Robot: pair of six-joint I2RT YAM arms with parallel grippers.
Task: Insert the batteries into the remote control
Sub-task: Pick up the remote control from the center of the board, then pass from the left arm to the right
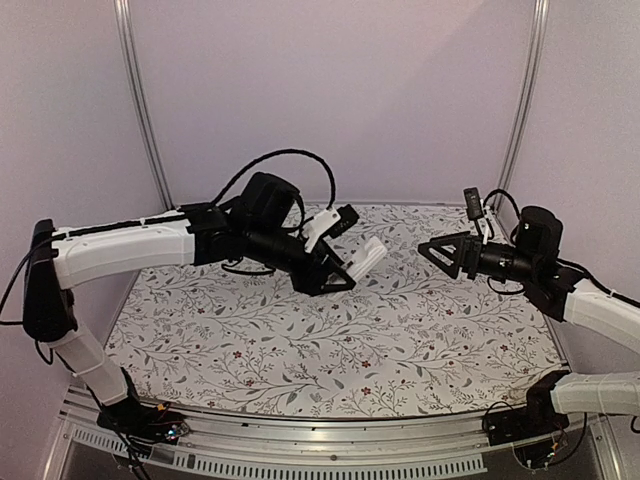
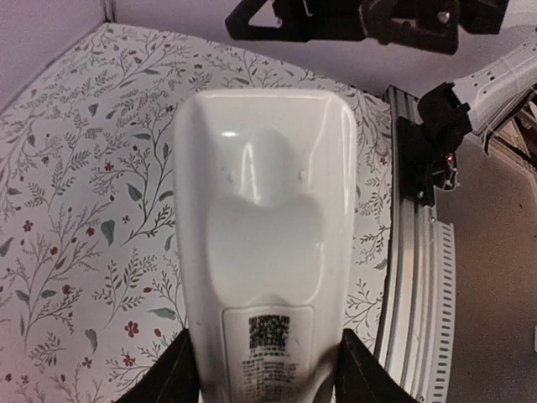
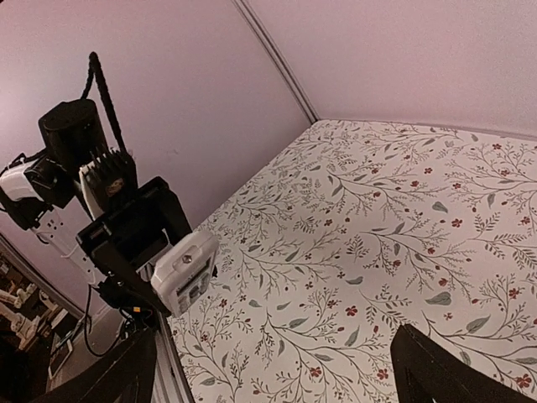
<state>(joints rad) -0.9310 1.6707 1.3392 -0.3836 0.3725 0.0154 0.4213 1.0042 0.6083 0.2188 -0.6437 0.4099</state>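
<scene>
remote (image 1: 368, 254): held up in the air over the middle of the table (image 1: 300, 350), not touching it. Only one end is gripped; the rest sticks out free.
remote axis: seen from the top view, the long axis runs from lower left to upper right. The gripped end is at the left and the free end is aimed across at the right arm. From the left wrist view it runs straight away from the camera, lined up with the pincer itself.
remote faces: the back, with a scooped hollow and a printed label with a code square, is shown to the left wrist camera. The free end gets picked up in the right wrist view.
left pincer (image 1: 342, 267): clamped on the remote's near end, with one dark finger (image 2: 168, 378) pressed on each long edge, label end between them.
right pincer (image 1: 432, 252): spread wide with nothing in it. Its fingers (image 3: 453, 369) are seen far apart at the bottom corners of its own view. It's held above the table on the right, tip turned toward the remote's free end, with a clear gap between the two.
table: floral-patterned top, with both pincers raised above it.
batteries: can't be made out in any view.
</scene>
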